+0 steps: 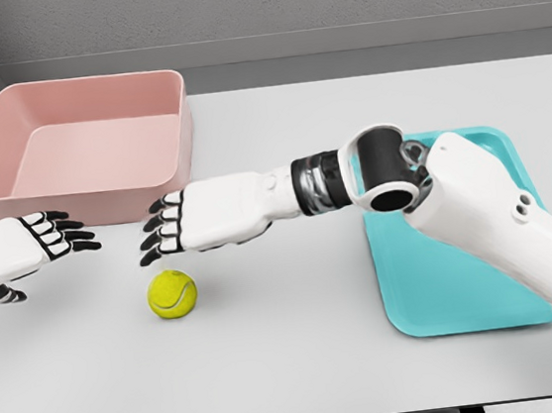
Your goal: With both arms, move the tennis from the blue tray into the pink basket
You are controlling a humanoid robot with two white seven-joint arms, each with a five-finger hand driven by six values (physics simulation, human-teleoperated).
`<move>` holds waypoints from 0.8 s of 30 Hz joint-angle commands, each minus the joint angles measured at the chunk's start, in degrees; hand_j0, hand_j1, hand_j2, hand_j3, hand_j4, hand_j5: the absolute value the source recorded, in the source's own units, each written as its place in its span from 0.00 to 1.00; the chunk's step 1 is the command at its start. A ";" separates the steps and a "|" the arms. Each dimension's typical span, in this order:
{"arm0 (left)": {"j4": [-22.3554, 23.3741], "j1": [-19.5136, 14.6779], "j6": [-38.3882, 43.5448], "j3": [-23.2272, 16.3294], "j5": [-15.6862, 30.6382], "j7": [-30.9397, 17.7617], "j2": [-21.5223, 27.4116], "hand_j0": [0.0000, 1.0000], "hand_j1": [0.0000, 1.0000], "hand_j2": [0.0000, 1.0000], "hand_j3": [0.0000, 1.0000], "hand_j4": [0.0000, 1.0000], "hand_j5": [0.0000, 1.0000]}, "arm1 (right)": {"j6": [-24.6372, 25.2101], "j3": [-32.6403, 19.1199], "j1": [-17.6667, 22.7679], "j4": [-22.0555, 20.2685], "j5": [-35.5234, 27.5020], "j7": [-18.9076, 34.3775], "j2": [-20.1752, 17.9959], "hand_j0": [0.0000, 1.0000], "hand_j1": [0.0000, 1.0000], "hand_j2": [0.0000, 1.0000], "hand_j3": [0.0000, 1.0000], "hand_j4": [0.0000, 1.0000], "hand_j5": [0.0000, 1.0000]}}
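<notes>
The fuzzy yellow-green tennis ball (172,293) sits on the smooth pale grey counter (294,364), between both arms. Just above it, the right robot hand (173,225) has its fingers spread, holding nothing. The left robot hand (45,238) is spread too. The smooth pink plastic basket (80,149) is behind; the flat blue tray (444,277) lies right. Grey walls behind.

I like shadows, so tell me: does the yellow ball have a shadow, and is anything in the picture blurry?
In the head view, the tennis ball casts a soft, faint shadow on the table beside it; the light is even, with no glare; the right hand, left hand, pink basket and blue tray all look sharp, nothing out of focus.
</notes>
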 commanded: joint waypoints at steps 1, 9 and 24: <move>0.00 0.00 0.04 -0.01 0.29 0.03 -0.04 1.00 1.00 1.00 1.00 1.00 1.00 | 0.18 -5.22 0.44 -1.81 -0.36 -0.04 -2.98 1.00 1.00 1.00 1.00 1.00 1.00; -1.23 -0.18 0.04 -0.09 -0.24 -0.06 -2.85 1.00 1.00 1.00 1.00 1.00 1.00 | 0.18 -29.47 9.14 -1.81 -1.15 -0.04 -6.41 1.00 1.00 1.00 1.00 1.00 1.00; -3.16 -0.70 0.04 -0.18 -1.73 -2.61 -9.97 1.00 1.00 1.00 1.00 1.00 1.00 | 0.18 -56.90 32.78 -0.40 -19.51 -0.04 -10.63 1.00 1.00 1.00 1.00 1.00 1.00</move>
